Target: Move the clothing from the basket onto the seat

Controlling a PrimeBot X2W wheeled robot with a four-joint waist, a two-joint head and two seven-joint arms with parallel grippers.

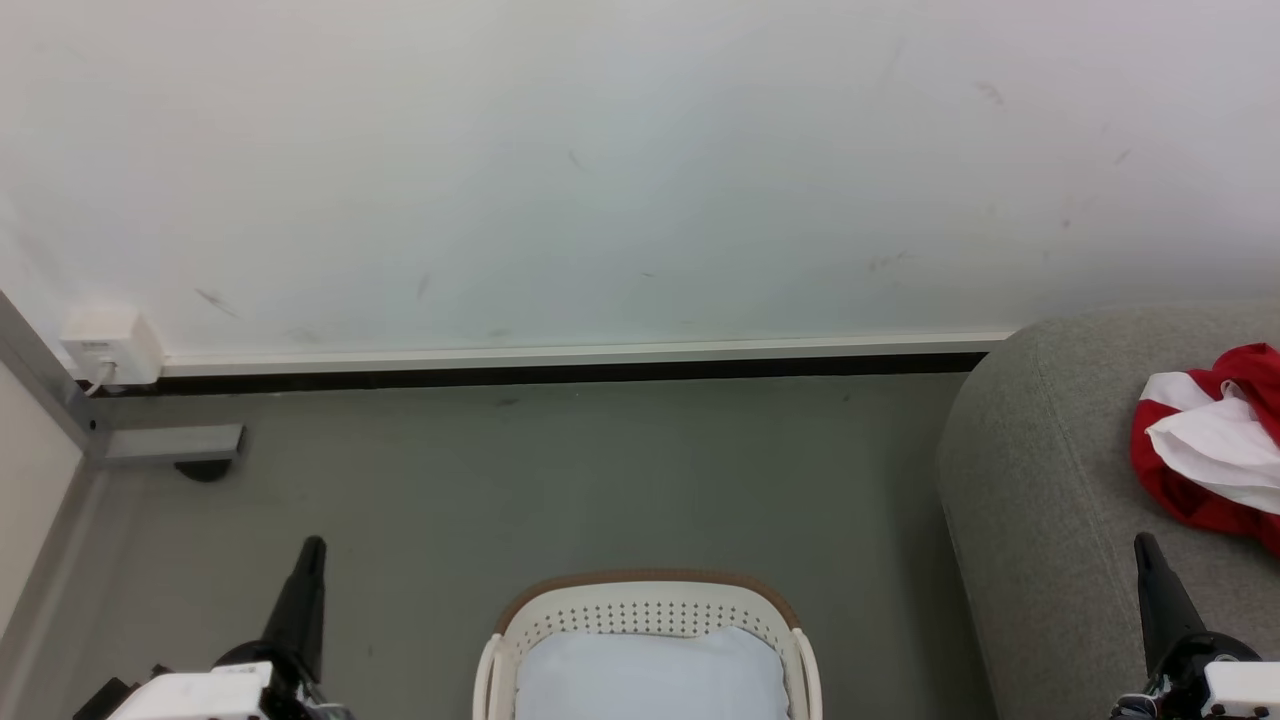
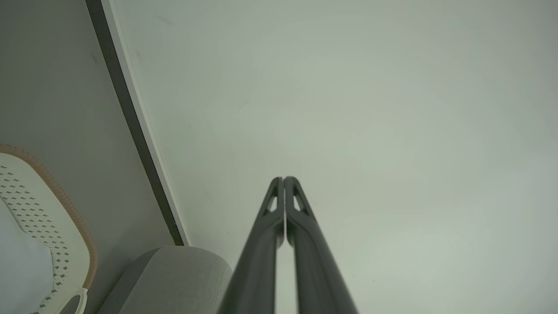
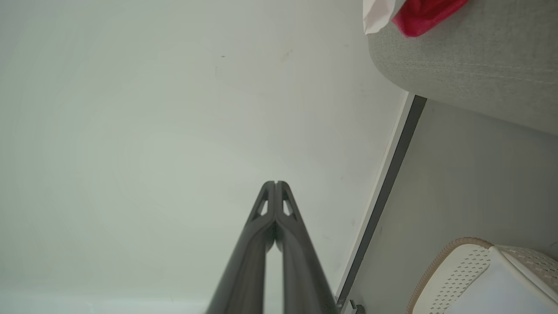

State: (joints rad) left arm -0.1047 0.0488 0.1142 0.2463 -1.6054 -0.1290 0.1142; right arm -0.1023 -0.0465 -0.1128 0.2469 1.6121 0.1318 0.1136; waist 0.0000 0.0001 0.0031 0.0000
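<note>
As clothing (image 1: 1212,440) is seen on the seat (image 1: 1040,500) and just a sheet (image 1: 650,678) in the basket (image 1: 645,583), the task is judged nearly done, with left end effector (image 2: 284,179) and right end effector (image 3: 276,183) closed, empty.

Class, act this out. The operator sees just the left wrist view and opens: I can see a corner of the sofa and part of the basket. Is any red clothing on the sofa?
Observer: Yes. The head view shows red and white clothing crumpled on the sofa, by the picture's right edge.
Operator: Is the right end effector holding anything?
Observer: No. In its own wrist view the right end effector is shut, with nothing between its fingers.
Operator: Where is it relative to that clothing?
Observer: In the head view it shows below the clothing, apart from it, fingers pointing up the picture.
</note>
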